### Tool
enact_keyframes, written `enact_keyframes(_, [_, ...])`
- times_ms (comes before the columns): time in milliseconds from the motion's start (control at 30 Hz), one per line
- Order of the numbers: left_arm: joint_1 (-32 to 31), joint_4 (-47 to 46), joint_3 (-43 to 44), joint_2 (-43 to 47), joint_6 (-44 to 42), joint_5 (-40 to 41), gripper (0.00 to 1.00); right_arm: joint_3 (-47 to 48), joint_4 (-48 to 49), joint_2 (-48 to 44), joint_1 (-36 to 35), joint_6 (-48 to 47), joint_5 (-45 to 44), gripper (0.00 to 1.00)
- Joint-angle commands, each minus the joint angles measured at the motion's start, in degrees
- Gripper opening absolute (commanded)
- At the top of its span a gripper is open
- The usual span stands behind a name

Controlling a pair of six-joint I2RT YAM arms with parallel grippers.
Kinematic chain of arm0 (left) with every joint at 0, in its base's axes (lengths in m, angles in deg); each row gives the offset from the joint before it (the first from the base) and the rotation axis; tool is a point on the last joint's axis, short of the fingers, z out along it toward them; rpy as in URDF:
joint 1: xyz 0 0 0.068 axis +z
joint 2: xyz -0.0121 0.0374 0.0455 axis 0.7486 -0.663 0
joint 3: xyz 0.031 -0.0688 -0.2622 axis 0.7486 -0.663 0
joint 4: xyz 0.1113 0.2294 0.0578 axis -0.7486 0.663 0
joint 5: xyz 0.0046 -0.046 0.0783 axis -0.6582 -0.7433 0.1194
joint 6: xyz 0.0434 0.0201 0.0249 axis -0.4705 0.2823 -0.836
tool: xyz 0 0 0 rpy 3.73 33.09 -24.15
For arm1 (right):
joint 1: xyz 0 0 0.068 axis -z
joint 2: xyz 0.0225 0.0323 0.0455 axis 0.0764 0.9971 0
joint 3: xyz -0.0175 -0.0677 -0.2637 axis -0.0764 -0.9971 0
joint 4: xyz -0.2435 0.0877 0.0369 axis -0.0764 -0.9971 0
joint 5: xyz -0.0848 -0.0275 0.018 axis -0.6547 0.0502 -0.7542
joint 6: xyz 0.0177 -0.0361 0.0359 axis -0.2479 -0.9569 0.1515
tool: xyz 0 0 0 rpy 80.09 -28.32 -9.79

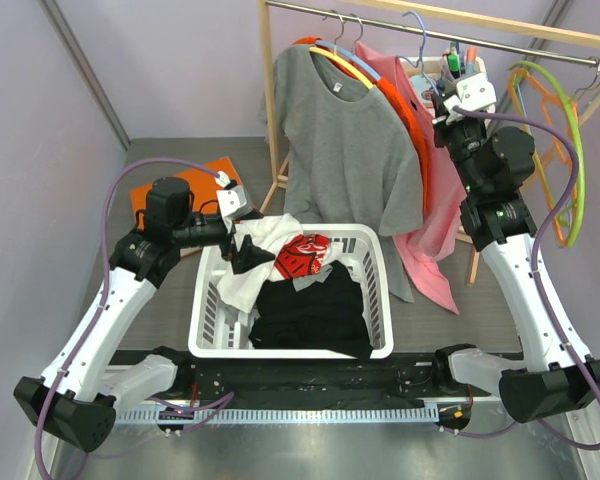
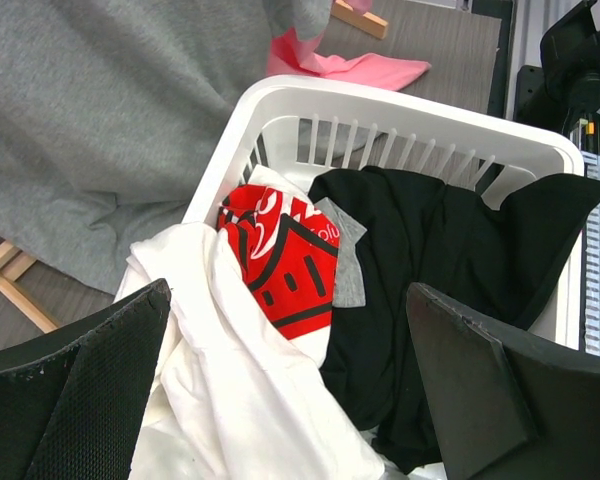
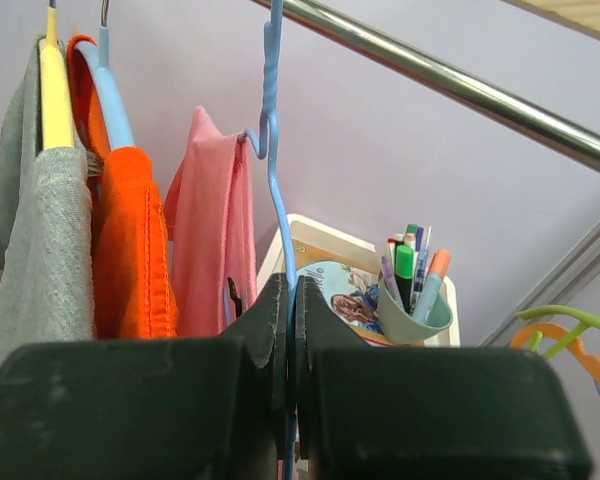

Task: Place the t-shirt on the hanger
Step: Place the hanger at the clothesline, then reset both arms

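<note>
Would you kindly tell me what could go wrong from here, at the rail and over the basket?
1. The right gripper is shut on only the thin wire of the hanger; it may slip or twist, tipping the t-shirt off.
2. The t-shirt hangs close to the orange garment, so moving the hanger could snag it.
3. The open left gripper hovers over the white garment and might catch it.

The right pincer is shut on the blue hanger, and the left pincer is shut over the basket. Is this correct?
No. The left pincer stands open over the basket, as the left wrist view shows; the right pincer is shut on the blue hanger.
</note>
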Motion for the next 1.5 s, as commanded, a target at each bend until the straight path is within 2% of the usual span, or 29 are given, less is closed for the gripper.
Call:
enact_keyframes(0, [0.18,0.39,0.33,1.08,-0.99,0.35,1.0,1.34,7.77,0.97,-0.29,-0.34,-0.17,0.01])
enact_keyframes(700, [0.18,5.31,-0.37,3.28,-0.11,4.21,1.0,1.86,7.34,5.72,-0.55,1.5,0.53,0.01])
enact_keyframes(800, [0.18,5.57,-1.17,4.16,2.34,6.93,1.0,2.74,5.15,5.11,-0.55,2.12,0.97,0.21])
enact_keyframes(833, [0.27,6.44,-1.17,3.99,4.53,9.03,1.0,3.01,4.27,4.06,-0.55,2.29,1.23,0.39])
enact_keyframes(900, [0.27,8.03,-0.38,3.55,6.56,11.41,1.0,3.97,1.11,2.48,-0.55,3.17,2.55,0.55])
enact_keyframes(933, [0.79,8.82,-0.12,3.55,7.7,12.21,1.0,4.33,-0.12,1.6,-0.55,3.52,2.82,0.66])
enact_keyframes(1000, [1.85,10.49,0.93,3.63,11.3,12.48,1.0,5.64,-4.16,-1.74,-0.55,4.75,3.17,0.77])
enact_keyframes(1067, [3.87,11.54,1.9,3.81,14.9,12.65,1.0,6.35,-8.97,-5.5,-0.55,5.37,3.26,0.82])
enact_keyframes(1133, [5.36,13.38,4.7,3.29,16.5,14.14,1.0,7.14,-11.98,-8.15,-0.46,6.07,3.52,0.92])
enact_keyframes(1200, [5.8,16.9,7.43,1.45,18.08,18.43,1.0,8.19,-16.73,-11.84,-0.55,7.47,3.87,0.97])
enact_keyframes(1300, [6.33,23.22,13.93,-2.33,20.36,25.38,1.0,11.26,-25.59,-14.74,-0.55,8.79,6.24,1.0])
enact_keyframes(1333, [6.6,24.28,16.39,-3.04,21.15,26.96,1.0,12.14,-31.45,-15.1,-0.55,9.93,8.07,1.0])
enact_keyframes(1467, [6.95,28.51,17.56,-2.88,22.74,32.16,1.0,11.11,-43.8,-17.91,-0.55,11.34,12.47,1.0])
